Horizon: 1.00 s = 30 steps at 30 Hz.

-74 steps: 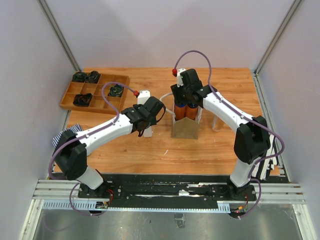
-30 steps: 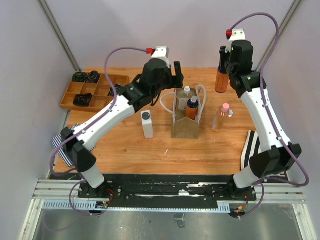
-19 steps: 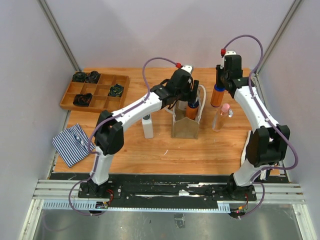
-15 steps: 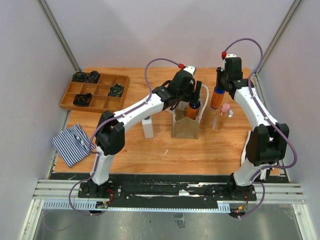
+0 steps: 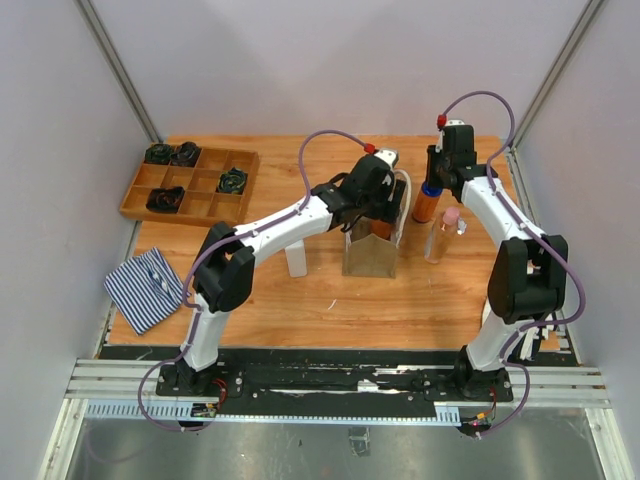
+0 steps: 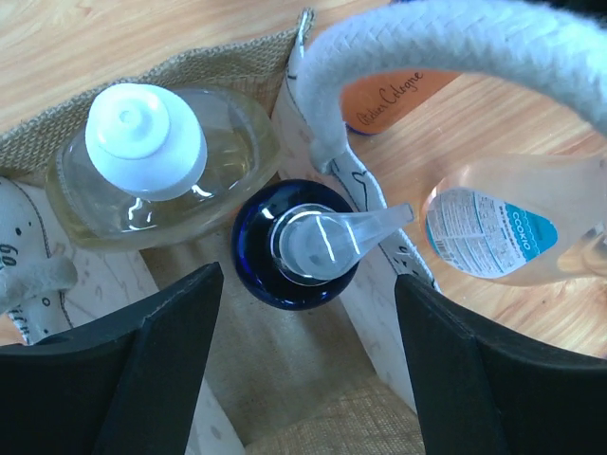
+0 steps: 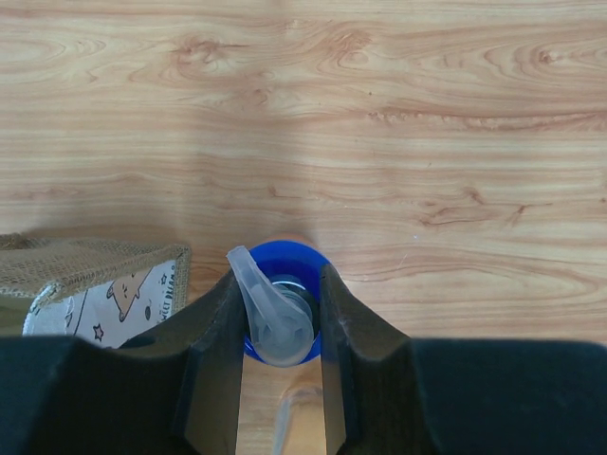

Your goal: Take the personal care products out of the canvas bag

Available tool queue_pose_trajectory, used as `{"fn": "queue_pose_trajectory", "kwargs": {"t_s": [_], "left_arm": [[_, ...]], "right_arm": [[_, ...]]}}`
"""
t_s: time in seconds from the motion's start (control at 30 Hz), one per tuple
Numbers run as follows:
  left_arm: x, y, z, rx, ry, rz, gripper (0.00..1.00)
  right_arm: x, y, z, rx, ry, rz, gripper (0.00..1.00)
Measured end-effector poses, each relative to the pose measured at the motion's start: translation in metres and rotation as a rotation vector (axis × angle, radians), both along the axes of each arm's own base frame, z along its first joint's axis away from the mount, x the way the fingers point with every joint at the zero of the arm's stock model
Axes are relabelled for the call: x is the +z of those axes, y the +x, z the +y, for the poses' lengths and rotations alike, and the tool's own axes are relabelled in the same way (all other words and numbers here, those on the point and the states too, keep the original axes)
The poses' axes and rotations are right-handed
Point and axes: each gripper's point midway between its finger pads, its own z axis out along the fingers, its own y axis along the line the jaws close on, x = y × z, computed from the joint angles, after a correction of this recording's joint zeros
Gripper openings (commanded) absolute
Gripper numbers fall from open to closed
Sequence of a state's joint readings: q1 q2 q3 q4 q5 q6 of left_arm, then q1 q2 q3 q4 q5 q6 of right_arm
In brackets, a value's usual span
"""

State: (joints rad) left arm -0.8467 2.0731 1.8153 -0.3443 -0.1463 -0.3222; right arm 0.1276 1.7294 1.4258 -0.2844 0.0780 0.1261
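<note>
The tan canvas bag (image 5: 368,258) stands mid-table with white rope handles (image 6: 446,38). Inside it, in the left wrist view, are a clear white-capped bottle (image 6: 142,152) and a blue-and-orange bottle (image 6: 299,248) with a clear pump top. My left gripper (image 5: 378,200) hangs open right over the bag's mouth, its fingers (image 6: 161,365) on either side of the blue bottle and above it. My right gripper (image 7: 280,336) is shut on the other blue-and-orange bottle (image 5: 427,205), held upright just right of the bag. A pink-capped clear bottle (image 5: 443,235) and a white pump bottle (image 5: 296,260) stand on the table.
A wooden compartment tray (image 5: 190,185) with black coiled items sits at the back left. A striped folded cloth (image 5: 145,288) lies at the front left. Grey walls close in the wooden table (image 5: 300,310) on three sides.
My left arm swung from high at the back left down over the bag, its jaws narrowing. My right arm lowered the blue-and-orange bottle toward the table beside the pink-capped bottle.
</note>
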Motion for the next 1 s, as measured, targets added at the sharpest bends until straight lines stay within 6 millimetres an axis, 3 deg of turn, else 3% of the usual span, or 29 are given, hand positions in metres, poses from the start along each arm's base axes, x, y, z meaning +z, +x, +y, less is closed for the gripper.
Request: {"fn": "queue_pose_trajectory", "kwargs": {"t_s": [0.13, 0.4, 0.63, 0.73, 0.87, 0.93, 1.0], "left_arm": [[-0.005, -0.001, 0.002, 0.001, 0.010, 0.008, 0.65], [-0.010, 0.002, 0.002, 0.005, 0.026, -0.010, 0.74], [-0.001, 0.014, 0.000, 0.025, 0.018, -0.082, 0.81], [-0.004, 0.015, -0.002, 0.023, 0.022, -0.089, 0.81], [-0.022, 0.019, -0.007, 0.024, 0.043, -0.071, 0.78], [-0.038, 0.022, -0.010, 0.031, 0.069, -0.049, 0.70], [-0.052, 0.023, -0.013, 0.039, 0.090, -0.029, 0.34]], "right_arm": [[0.000, 0.002, 0.001, -0.003, 0.005, -0.006, 0.48], [-0.004, 0.001, 0.002, -0.007, 0.021, -0.002, 0.78], [-0.014, -0.020, 0.000, -0.005, 0.019, 0.030, 0.85], [0.001, -0.027, 0.000, -0.003, 0.024, 0.003, 0.86], [0.035, -0.035, -0.001, -0.001, 0.036, -0.075, 0.87], [0.052, -0.040, -0.002, -0.001, 0.042, -0.115, 0.88], [0.067, -0.045, -0.002, -0.001, 0.047, -0.150, 0.88]]}}
